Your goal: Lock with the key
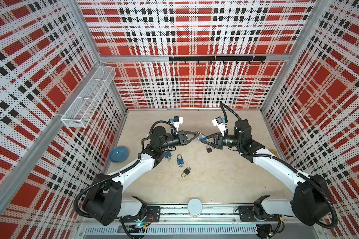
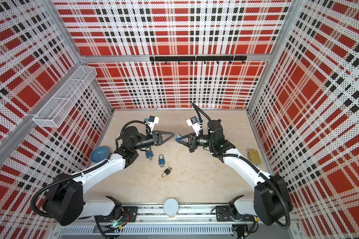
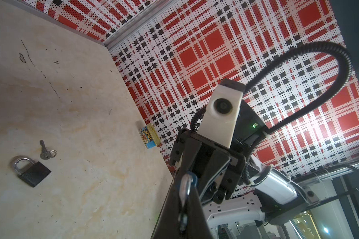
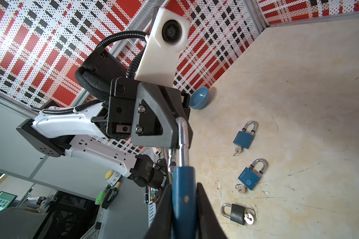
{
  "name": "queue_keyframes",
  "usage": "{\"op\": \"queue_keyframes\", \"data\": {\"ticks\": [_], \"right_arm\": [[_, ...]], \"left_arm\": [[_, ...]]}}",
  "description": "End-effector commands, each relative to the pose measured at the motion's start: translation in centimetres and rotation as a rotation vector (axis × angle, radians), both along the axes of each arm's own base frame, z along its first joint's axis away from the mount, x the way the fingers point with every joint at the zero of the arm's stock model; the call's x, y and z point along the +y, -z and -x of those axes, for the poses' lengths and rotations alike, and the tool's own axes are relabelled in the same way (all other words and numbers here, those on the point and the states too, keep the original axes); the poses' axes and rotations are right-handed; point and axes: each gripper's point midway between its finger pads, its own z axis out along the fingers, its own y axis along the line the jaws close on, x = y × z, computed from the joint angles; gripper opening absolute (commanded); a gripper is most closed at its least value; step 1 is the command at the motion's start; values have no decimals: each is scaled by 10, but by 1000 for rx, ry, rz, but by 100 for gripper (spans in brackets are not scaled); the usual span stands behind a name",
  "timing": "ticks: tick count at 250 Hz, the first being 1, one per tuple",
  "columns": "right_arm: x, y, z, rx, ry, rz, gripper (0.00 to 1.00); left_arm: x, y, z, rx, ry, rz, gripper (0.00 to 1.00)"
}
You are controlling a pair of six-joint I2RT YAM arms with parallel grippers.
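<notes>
In both top views left gripper point(image 1: 197, 134) and right gripper point(image 1: 201, 138) were tip to tip mid-air, blue padlock point(image 1: 203, 136) betw. them. Left wrist: jaws pinched tight on its shackle point(image 3: 186, 184). Right wrist: jaws clamped the blue padlock, shackle leg looked out — closing step; next, prob. push it home.

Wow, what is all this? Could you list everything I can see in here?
held padlock: one, blue, in the air between the two tools
blue padlocks: two, blue, on the table left of middle, keys in them
black padlocks: two, black, on the table; one mid-table, one under the right arm
key: one, silver, loose beside a black padlock
bowl: one, blue, table's left edge
tin: one, gold, table's right edge
basket: one, white wire, left wall
hook rail: one, black, back wall
cylinder: one, white, front rail
left tool: one, black, shut on the held padlock's shackle
right tool: one, black, shut on its body
</notes>
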Motion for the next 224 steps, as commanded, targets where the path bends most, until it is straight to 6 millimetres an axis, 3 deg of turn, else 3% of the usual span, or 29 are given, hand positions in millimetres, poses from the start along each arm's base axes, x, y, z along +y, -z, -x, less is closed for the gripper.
{"op": "queue_keyframes", "data": {"ticks": [1,78,140,177,192,224], "right_arm": [[1,-43,20,-99,-78,-81,0],[0,-45,24,-94,-89,-67,0],[0,-36,26,-99,-82,1,0],[-1,-31,29,-103,-80,46,0],[-2,-30,31,-103,-81,67,0],[-4,-28,33,-103,-82,85,0]], "left_arm": [[3,8,-5,-10,-17,-20,0],[3,18,-4,-21,-26,-42,0],[-7,29,4,-37,-20,-68,0],[-9,26,7,-55,-10,-66,0],[-10,20,10,-69,10,-59,14],[-7,10,11,-88,13,-46,23]]}}
